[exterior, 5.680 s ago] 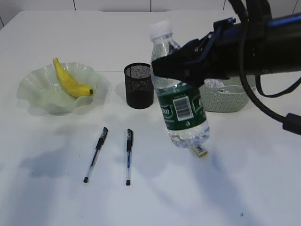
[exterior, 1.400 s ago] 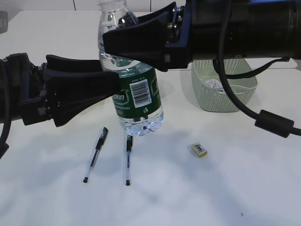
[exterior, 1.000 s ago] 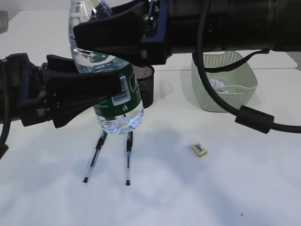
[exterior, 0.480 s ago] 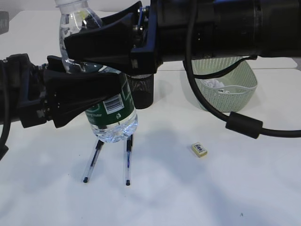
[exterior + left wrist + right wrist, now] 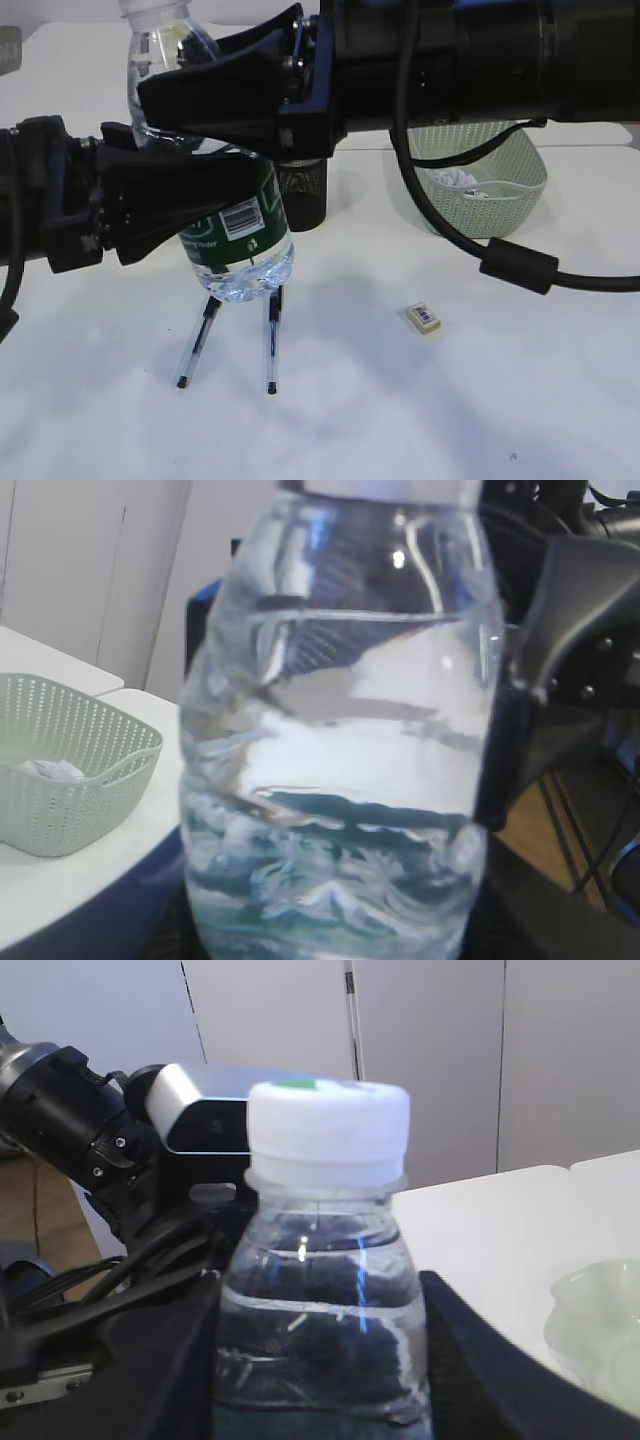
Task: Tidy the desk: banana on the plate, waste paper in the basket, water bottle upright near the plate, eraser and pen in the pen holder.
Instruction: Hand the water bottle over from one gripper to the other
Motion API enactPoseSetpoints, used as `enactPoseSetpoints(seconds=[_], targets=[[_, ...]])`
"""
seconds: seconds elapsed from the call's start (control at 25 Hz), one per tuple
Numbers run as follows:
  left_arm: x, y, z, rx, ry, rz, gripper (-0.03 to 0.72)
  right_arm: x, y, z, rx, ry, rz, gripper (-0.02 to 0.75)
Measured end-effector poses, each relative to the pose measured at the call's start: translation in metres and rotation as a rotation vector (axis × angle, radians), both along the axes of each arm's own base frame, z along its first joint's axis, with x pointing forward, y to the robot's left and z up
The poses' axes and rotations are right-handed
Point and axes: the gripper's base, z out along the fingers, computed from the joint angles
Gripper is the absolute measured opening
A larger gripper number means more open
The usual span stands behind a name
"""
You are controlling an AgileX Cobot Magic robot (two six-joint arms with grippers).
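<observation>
- While the bottle (image 5: 225, 190) hangs upright above the two pens (image 5: 238, 330) at left centre, the right pincer (image 5: 190, 95) is clamped on its upper body
- Left pincer (image 5: 190, 190) flanks the label; whether it grips yet, I cannot tell
- Step in hand looks like passing the bottle across; next, one pincer must let go
- Plate and banana are hidden behind the arms; the eraser (image 5: 424, 317) lies lower right, the basket (image 5: 495, 195) upper right

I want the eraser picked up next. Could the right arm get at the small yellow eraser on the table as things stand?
Probably not yet: the right gripper is clamped on the clear plastic water bottle, held in the air. The small yellow eraser itself lies in the open, nothing touching it.
</observation>
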Motion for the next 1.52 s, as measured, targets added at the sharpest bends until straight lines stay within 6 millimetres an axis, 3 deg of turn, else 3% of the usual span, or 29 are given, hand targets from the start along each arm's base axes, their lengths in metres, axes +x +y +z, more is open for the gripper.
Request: enactPoseSetpoints(seconds=[0.64, 1.04, 1.52], targets=[[0.008, 0.003, -0.011, 0.091, 0.018, 0.090, 0.388, 0.007, -0.001, 0.002, 0.000, 0.020, -0.076, 0.560], [0.011, 0.005, -0.014, 0.121, 0.017, 0.119, 0.388, 0.007, -0.003, -0.007, -0.109, 0.062, -0.100, 0.571], [0.030, 0.044, -0.016, 0.145, 0.020, 0.274, 0.388, 0.004, -0.011, -0.023, -0.323, 0.153, -0.122, 0.571]])
